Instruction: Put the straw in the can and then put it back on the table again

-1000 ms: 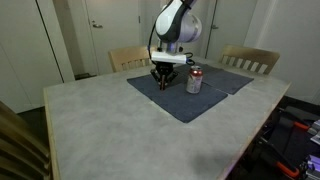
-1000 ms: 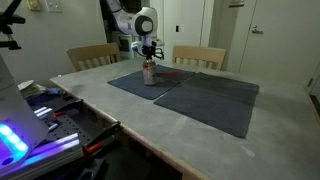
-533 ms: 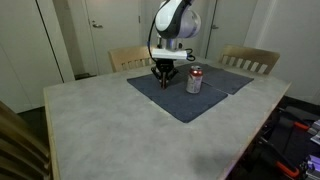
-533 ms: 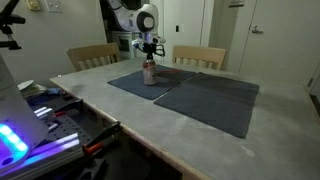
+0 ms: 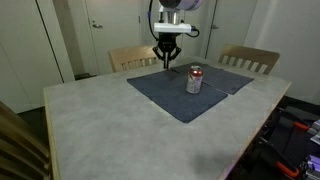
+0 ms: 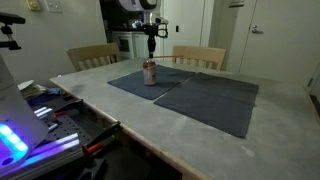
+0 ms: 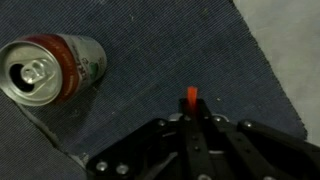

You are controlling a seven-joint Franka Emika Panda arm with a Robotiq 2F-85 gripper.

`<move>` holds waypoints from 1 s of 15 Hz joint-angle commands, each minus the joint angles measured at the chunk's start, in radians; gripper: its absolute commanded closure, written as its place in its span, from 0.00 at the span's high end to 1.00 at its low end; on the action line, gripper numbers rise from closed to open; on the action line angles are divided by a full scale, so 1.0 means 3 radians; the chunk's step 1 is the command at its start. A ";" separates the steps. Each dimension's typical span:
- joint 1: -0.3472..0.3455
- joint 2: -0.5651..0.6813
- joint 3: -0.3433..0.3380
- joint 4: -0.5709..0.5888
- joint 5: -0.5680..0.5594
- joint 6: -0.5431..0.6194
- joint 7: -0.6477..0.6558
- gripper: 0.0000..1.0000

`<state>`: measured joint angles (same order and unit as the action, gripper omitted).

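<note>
Straw: pinched in the gripper, clear of the table and outside the can; only its red-orange end shows in the wrist view.
Can: upright on the dark mat, to the right of the gripper in the first exterior view, apart from the straw.
Gripper: fingers pressed together on the straw, hanging above the mat's far side.
Table: pale marbled top; wooden chairs at the far edge.

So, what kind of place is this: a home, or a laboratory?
Probably a dining room used for robot work. A marbled table with wooden chairs suggests dining; the lit electronic equipment beside it suggests testing.
</note>
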<state>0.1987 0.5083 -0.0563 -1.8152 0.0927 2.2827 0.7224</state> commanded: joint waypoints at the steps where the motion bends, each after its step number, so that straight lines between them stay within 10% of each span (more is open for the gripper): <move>1: -0.0189 -0.0269 0.0125 0.0077 0.0159 -0.0460 -0.0270 0.02; 15: -0.0292 -0.0450 0.0075 0.0202 0.0455 -0.0673 0.0189 0.02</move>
<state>0.1314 0.3793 -0.0330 -1.7778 0.1868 2.0992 0.6965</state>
